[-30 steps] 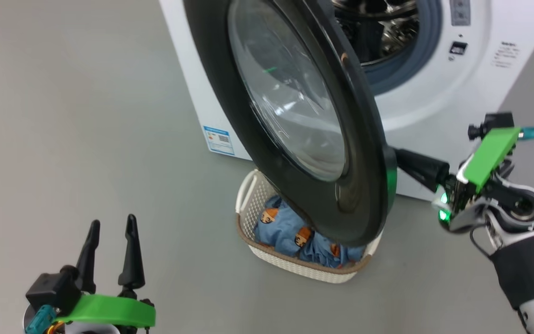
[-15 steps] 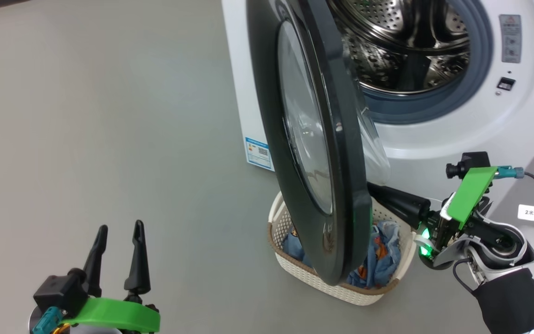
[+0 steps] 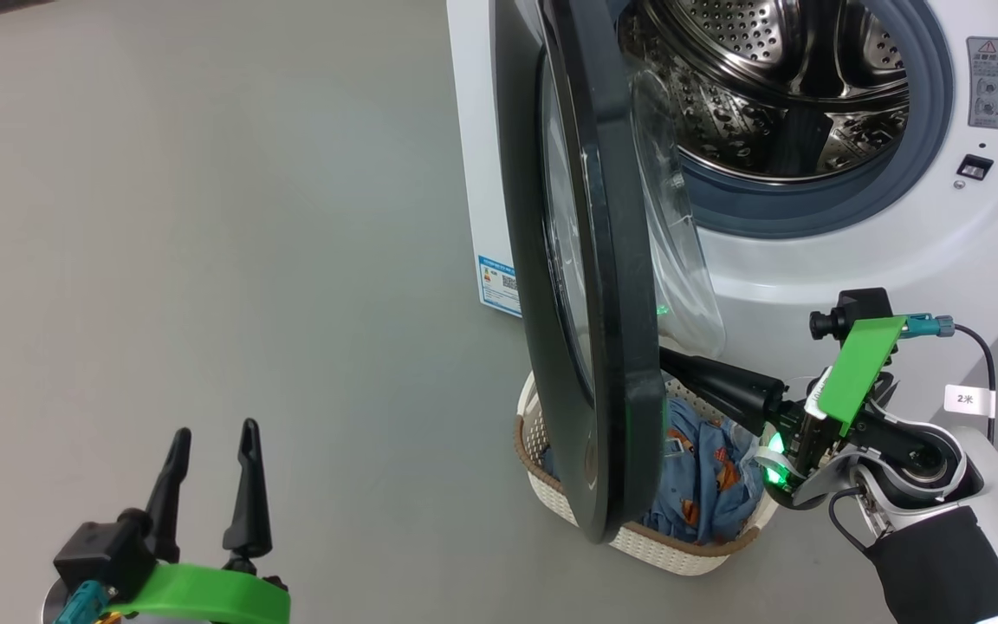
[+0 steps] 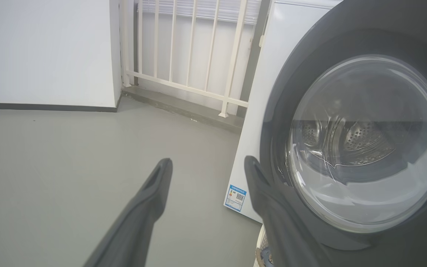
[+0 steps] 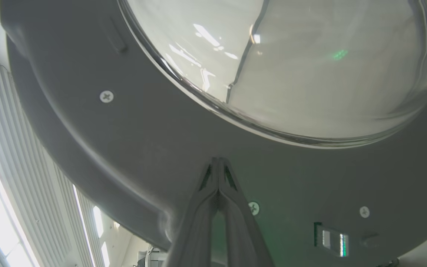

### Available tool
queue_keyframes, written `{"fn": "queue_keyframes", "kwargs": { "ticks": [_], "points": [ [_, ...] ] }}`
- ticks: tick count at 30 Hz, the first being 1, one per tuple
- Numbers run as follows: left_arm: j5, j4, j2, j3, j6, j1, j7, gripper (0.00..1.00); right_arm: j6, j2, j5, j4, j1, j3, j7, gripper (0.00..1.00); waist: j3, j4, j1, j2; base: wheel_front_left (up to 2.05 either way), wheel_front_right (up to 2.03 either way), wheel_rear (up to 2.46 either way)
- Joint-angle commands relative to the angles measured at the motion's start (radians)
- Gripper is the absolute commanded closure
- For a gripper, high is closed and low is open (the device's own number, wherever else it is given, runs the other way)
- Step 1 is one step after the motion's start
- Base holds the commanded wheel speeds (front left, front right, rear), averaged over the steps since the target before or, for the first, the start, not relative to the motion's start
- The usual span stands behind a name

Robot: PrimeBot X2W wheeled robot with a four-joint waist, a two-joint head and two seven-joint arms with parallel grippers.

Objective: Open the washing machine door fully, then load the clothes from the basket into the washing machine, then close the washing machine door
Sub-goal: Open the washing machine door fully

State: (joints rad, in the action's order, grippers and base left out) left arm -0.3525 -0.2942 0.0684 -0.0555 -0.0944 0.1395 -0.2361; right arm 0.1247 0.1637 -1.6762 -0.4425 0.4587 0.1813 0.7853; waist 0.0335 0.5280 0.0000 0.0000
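Step in hand: opening the washing machine door (image 3: 603,260). The right hand (image 3: 672,362) has its fingers pressed together, holding nothing, with the tips set against the grey inner face of the door just below the glass bowl (image 5: 291,66). The door stands roughly square to the washing machine (image 3: 811,269). The next move calls for drawing the right hand back from the door, which stays about where it is. The basket (image 3: 681,550) with the clothes (image 3: 707,468) sits directly beneath the right hand. The left hand (image 3: 214,431), fingers apart and empty, hovers well apart from the door. The floor (image 3: 204,217) is smooth grey; beyond the left hand stand a white wall (image 4: 43,52) and a pale railing (image 4: 184,48).
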Motion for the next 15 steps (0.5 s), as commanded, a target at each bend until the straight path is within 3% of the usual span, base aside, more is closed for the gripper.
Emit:
{"fn": "queue_keyframes", "kwargs": {
  "ticks": [1,10,11,12,14,15],
  "points": [
    [-0.007,0.029,0.018,0.027,0.006,0.018,0.0,0.0,0.006,-0.013,0.005,0.03,0.016,0.006,0.01,1.0,-0.002,-0.002,0.0,0.0,0.0,0.0,0.0],
    [-0.014,0.028,0.021,0.019,0.009,0.016,-0.003,0.0,0.006,-0.009,0.032,0.046,0.018,-0.011,0.003,1.0,-0.015,-0.053,0.0,0.0,0.0,0.0,0.0],
    [-0.014,0.029,0.022,0.017,0.01,0.016,-0.003,0.0,0.006,-0.008,0.035,0.051,0.017,-0.013,0.0,0.96,-0.017,-0.062,0.0,0.0,0.0,0.0,0.0],
    [-0.014,0.03,0.022,0.016,0.01,0.015,-0.003,0.0,0.006,-0.008,0.039,0.056,0.017,-0.014,-0.003,0.8,-0.019,-0.073,0.0,0.0,0.0,0.0,0.0],
    [-0.015,0.031,0.023,0.014,0.011,0.014,-0.002,0.0,0.006,-0.006,0.051,0.071,0.017,-0.018,-0.013,0.57,-0.023,-0.095,0.0,0.0,0.0,0.0,0.0],
    [-0.016,0.031,0.023,0.013,0.012,0.014,-0.001,0.0,0.006,-0.006,0.055,0.08,0.016,-0.02,-0.018,0.52,-0.024,-0.107,0.0,0.0,0.0,0.0,0.0]
  ]
}}
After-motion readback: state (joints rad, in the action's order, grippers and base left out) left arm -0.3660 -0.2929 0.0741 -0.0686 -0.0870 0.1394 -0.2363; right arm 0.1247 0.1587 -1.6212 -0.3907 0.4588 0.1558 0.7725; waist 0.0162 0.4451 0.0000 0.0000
